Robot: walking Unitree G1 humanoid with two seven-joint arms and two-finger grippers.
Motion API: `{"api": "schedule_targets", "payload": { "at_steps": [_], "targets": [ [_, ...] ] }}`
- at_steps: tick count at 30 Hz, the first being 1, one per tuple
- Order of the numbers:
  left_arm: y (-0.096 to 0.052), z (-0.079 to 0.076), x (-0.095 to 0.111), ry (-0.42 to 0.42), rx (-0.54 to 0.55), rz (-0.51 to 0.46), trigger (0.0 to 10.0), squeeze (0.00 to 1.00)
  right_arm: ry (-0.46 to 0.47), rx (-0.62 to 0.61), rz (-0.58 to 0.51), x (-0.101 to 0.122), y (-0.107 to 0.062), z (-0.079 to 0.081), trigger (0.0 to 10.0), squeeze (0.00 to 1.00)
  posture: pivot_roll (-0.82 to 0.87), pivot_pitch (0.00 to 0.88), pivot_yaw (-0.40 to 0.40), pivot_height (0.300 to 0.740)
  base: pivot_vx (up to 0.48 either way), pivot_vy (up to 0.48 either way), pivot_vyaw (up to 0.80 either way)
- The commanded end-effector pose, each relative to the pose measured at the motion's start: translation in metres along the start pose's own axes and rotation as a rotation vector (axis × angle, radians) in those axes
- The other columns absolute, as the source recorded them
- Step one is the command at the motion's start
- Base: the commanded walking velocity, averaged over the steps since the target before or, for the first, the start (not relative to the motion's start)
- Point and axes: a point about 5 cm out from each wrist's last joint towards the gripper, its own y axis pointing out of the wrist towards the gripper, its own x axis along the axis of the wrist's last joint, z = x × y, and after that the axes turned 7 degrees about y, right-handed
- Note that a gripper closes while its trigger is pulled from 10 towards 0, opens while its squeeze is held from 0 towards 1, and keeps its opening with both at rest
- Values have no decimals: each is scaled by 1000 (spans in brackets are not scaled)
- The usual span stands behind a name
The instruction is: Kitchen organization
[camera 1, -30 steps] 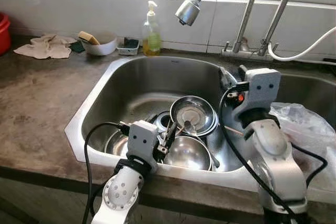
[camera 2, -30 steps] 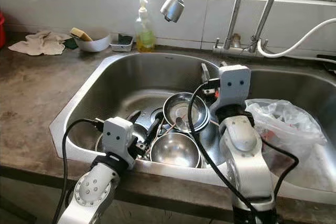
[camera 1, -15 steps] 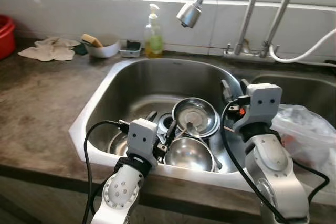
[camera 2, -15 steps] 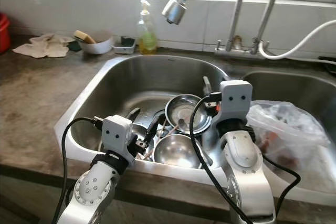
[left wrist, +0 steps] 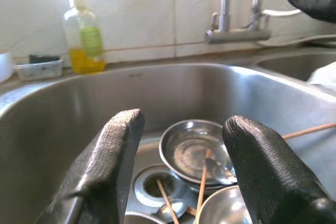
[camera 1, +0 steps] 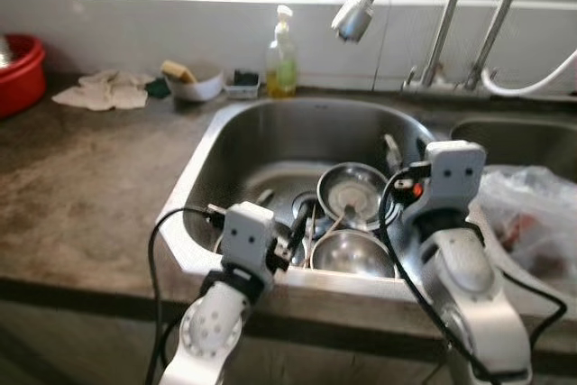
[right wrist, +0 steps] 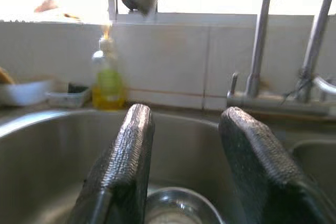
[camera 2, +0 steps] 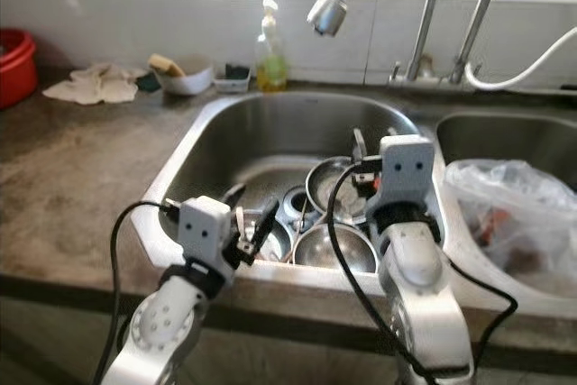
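The sink [camera 1: 194, 182] held a loose pile of steel dishes: a shallow steel bowl [camera 1: 353, 194] with a spoon [left wrist: 218, 167] lying in it toward the far side, a deeper bowl [camera 1: 353, 254] against the near wall, and thin wooden sticks [left wrist: 202, 182] leaning across them. The left gripper [left wrist: 178, 171] hovered above the near rim of the sink, jaws released and empty, aimed at the pile; the right gripper [right wrist: 186, 156] hung over the right part of the basin, jaws likewise spread with nothing between them. The likeliest trouble, judging from this layout, was a poor grip on smooth curved steel: a bowl pinched at its rim could slip or tip, spilling the spoon and knocking the sticks deeper toward the drain [left wrist: 157, 184]. A finger could also catch a stick and lever a dish sideways. The faucet head [camera 1: 352, 19] hung over the far side of the basin, so a careless lift might strike it. At the right, a plastic bag [camera 1: 532, 214] lay close to the right arm and could snag.
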Motion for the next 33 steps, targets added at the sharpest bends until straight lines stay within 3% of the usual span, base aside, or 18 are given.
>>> {"api": "schedule_targets", "payload": {
  "at_steps": [1,25,33],
  "targets": [
    [-1,4,3,14,15,-12,10000,0,10,11,-11,3,1,5,10000,0,154,55,-21,740,0,398,0],
    [-3,3,3,5,20,-6,10000,0,-7,25,37,-10,-5,6,10000,0,162,67,-23,740,0,394,0],
    [-3,3,3,6,16,-3,10000,0,-15,33,31,-9,-3,8,10000,0,162,69,-20,740,0,0,800]
  ]
}}
